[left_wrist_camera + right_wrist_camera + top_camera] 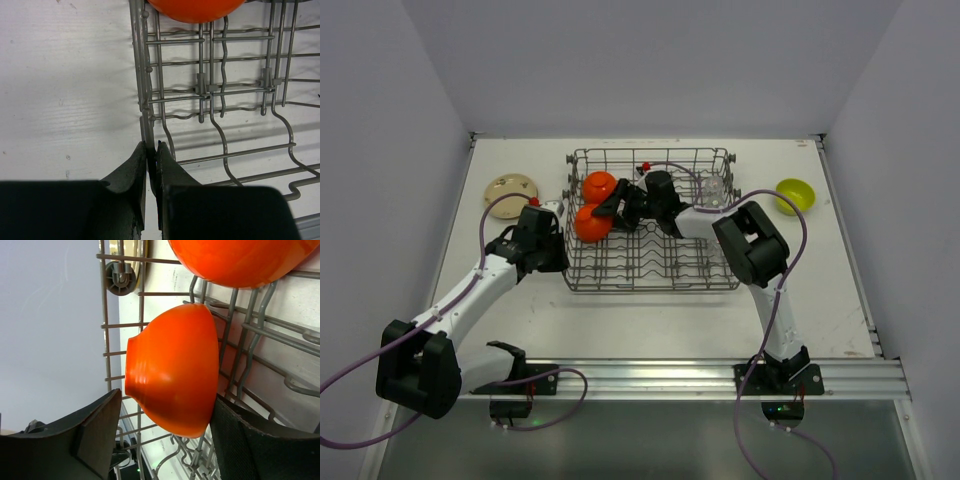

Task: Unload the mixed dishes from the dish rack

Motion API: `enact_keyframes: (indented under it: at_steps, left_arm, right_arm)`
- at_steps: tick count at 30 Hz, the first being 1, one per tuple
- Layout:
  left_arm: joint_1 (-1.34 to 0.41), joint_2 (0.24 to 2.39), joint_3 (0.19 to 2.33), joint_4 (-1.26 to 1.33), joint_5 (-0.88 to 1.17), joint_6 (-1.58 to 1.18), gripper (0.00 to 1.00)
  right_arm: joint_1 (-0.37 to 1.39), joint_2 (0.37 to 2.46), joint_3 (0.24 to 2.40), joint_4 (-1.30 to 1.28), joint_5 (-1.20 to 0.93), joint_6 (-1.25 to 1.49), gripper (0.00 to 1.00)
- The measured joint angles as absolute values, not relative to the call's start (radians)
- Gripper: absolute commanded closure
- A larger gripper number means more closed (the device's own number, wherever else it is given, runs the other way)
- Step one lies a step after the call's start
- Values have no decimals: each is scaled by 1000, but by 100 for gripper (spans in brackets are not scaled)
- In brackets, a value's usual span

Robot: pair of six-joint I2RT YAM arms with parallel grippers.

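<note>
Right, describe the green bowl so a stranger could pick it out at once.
Start at the wire rack in the middle of the table. The bowl sits on the table just off the rack's far right corner. It is yellow-green and outside the rack; the two orange bowls sit inside it.

Left wrist view: orange bowl (192, 10) cut off by top edge. Top view: clear glasses (713, 190) in dish rack (650, 285) too faint to count; plate (510, 190) pattern indistinct.
</note>
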State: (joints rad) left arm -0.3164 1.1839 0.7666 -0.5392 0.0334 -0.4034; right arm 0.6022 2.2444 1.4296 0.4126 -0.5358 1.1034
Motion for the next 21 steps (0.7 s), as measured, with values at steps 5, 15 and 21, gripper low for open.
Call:
enact_keyframes:
  at_steps: [5, 15, 21]
  left_arm:
    - [-316, 1184, 767, -539, 34, -403, 100]
    - [-316, 1184, 767, -539, 34, -403, 100]
    - [-316, 1184, 767, -539, 34, -401, 100]
  right_arm:
    - [603, 2243, 1412, 453, -543, 1120, 36]
    - [611, 2243, 1410, 508, -548, 1145, 52]
    - [611, 2243, 1412, 529, -557, 1156, 61]
